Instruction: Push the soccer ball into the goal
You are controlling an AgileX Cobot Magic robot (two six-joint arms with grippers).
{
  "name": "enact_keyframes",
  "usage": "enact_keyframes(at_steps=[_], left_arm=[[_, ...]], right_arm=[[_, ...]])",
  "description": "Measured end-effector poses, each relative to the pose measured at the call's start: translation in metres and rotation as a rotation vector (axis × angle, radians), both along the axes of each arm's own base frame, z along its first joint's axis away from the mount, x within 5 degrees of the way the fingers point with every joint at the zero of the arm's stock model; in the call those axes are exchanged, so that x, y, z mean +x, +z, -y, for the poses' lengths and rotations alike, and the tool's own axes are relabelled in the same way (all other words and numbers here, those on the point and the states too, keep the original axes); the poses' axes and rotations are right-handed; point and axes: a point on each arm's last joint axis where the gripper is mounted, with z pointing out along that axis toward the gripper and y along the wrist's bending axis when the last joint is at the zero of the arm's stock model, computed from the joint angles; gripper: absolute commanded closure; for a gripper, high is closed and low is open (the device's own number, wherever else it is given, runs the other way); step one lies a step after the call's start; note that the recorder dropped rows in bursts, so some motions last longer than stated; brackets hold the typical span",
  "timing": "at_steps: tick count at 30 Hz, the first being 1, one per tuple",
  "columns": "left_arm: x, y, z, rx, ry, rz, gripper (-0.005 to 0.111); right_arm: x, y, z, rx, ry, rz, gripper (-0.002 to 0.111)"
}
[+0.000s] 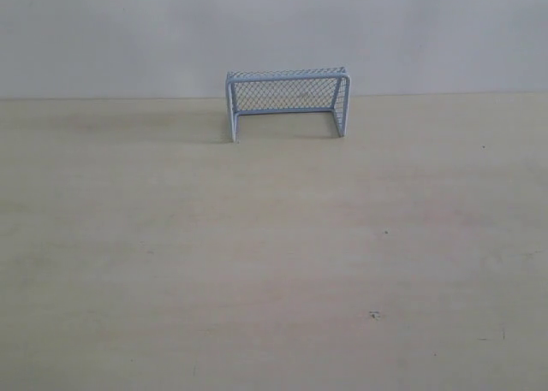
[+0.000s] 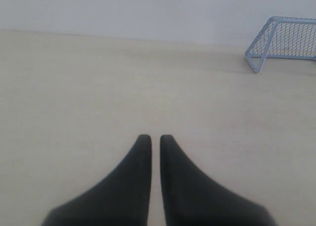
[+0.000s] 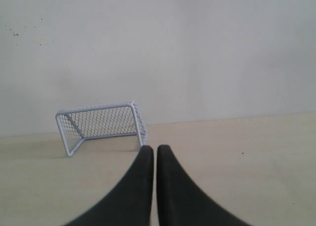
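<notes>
The pale blue-grey goal (image 1: 288,100) stands upright at the back of the wooden table (image 1: 257,263), against the wall, its mouth facing the front. The goal (image 2: 284,40) also shows in the left wrist view and the goal (image 3: 98,127) in the right wrist view. No soccer ball appears in any view. My left gripper (image 2: 155,137) is shut with nothing between its black fingers, well short of the goal. My right gripper (image 3: 155,148) is shut and empty too, its tips near the goal's post in the picture. Neither gripper shows in the exterior view.
A plain light wall (image 1: 274,32) rises right behind the goal. A few small dark specks (image 1: 374,315) mark the tabletop. Nothing else stands on the table.
</notes>
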Motion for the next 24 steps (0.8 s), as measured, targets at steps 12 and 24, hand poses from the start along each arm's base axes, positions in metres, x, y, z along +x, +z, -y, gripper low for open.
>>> enact_keyframes(at_steps=[12, 24], left_arm=[[0.0000, 0.0000, 0.0000, 0.000, 0.000, 0.000, 0.100], [0.0000, 0.0000, 0.0000, 0.000, 0.000, 0.000, 0.100]], right_arm=[[-0.0001, -0.0005, -0.0001, -0.018, 0.000, 0.000, 0.108], [0.0001, -0.0071, 0.0004, -0.099, -0.006, -0.058, 0.108]])
